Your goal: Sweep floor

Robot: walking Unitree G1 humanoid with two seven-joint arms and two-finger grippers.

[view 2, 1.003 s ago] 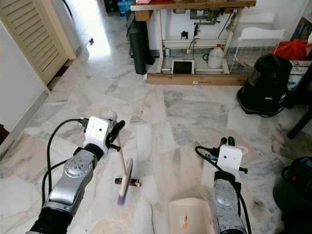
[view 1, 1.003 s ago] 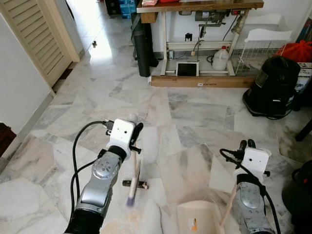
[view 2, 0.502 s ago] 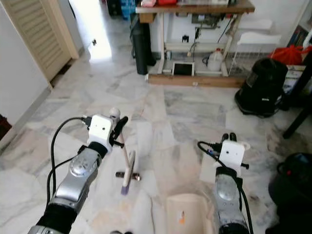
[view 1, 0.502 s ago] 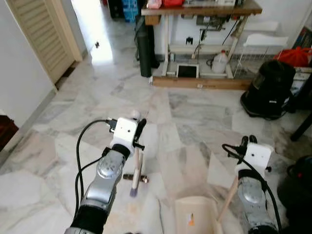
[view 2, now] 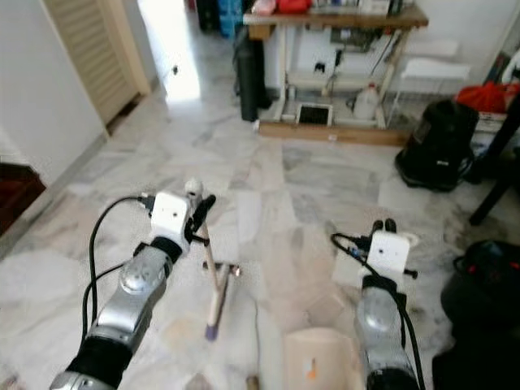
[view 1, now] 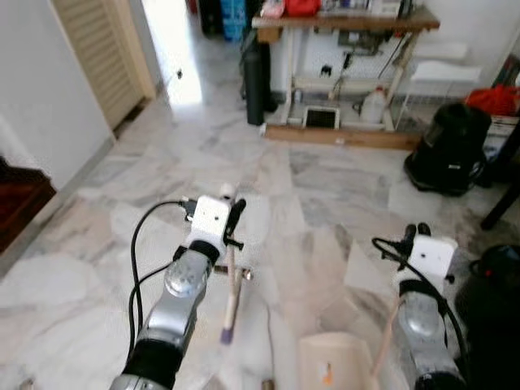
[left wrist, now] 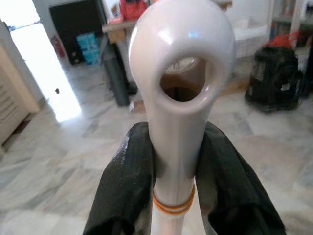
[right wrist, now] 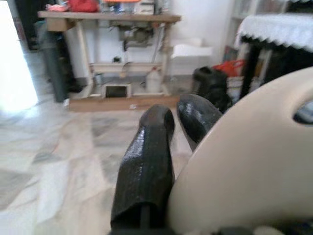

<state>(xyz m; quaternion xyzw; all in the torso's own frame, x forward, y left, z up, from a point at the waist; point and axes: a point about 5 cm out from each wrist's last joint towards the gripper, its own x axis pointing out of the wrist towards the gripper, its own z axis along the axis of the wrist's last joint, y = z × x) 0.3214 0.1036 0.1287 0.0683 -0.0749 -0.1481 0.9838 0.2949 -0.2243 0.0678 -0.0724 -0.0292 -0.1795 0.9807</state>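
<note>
My left gripper (view 1: 232, 214) is shut on the cream handle of a small broom (view 1: 230, 284), whose purple brush end (view 1: 227, 333) touches the marble floor. In the left wrist view the two black fingers (left wrist: 128, 164) clamp the handle just below its loop end (left wrist: 181, 83). A small dark piece of debris (view 1: 236, 275) lies on the floor just behind the broom. My right gripper (view 1: 413, 233) is shut on the handle (right wrist: 254, 161) of a cream dustpan (view 1: 333, 366), which rests on the floor close in front of me.
A work table (view 1: 349, 20) stands at the back, with a wooden plank (view 1: 341, 136), a white jug (view 1: 374, 104) and a black cylinder (view 1: 256, 77) beneath and beside it. A black vacuum cleaner (view 1: 451, 146) sits at the right. A louvred door (view 1: 97, 49) is at the left.
The whole view has shifted, so the camera moved. The broom still stands at about the same slant, and its brush end lies farther on my side of the dark debris. Both grips are unchanged.
</note>
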